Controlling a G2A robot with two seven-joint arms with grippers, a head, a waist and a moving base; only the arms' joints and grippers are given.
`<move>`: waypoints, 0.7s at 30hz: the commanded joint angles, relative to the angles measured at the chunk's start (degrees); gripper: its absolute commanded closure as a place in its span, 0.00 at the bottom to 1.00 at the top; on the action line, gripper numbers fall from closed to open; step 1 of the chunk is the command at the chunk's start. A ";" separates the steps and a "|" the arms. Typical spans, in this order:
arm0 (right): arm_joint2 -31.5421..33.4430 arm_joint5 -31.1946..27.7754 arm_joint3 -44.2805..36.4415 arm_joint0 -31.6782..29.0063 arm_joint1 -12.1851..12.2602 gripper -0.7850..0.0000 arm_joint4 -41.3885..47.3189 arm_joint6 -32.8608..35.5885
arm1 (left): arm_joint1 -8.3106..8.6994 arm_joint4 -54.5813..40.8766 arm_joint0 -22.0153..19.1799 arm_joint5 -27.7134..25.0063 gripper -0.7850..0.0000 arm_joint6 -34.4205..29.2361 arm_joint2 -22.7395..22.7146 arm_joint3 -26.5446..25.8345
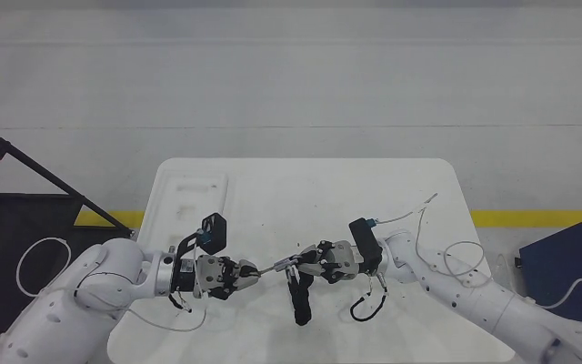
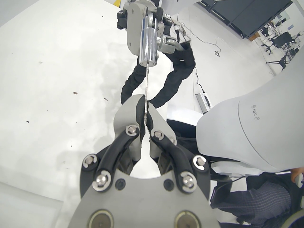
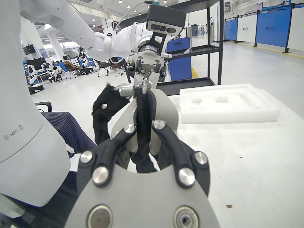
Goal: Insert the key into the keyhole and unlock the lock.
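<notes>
Left end effector (image 2: 145,103): closed narrow on the key (image 2: 147,81), gripping it by the head, blade pointing away from the wrist. Right end effector (image 3: 143,91): closed on the lock (image 2: 148,46), a chrome cylinder with a black sleeved cable (image 2: 175,81) looping down from it. Both are held above the bench (image 2: 47,60) near its middle, facing each other. The key tip meets the keyhole (image 2: 148,64) in the cylinder's end face, and most of the blade is still outside. A white foam tray (image 3: 228,110) lies on the bench, well apart from the lock.
</notes>
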 commanded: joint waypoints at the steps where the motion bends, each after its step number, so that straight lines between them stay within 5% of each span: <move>1: 0.00 0.00 0.00 0.00 0.00 1.00 0.00 0.00 | -0.06 -0.06 -0.25 -0.02 1.00 -0.09 0.31 0.38; 21: 0.00 0.00 0.00 0.00 0.00 1.00 0.00 0.00 | -0.66 -0.41 -2.17 2.42 1.00 -0.79 2.41 0.19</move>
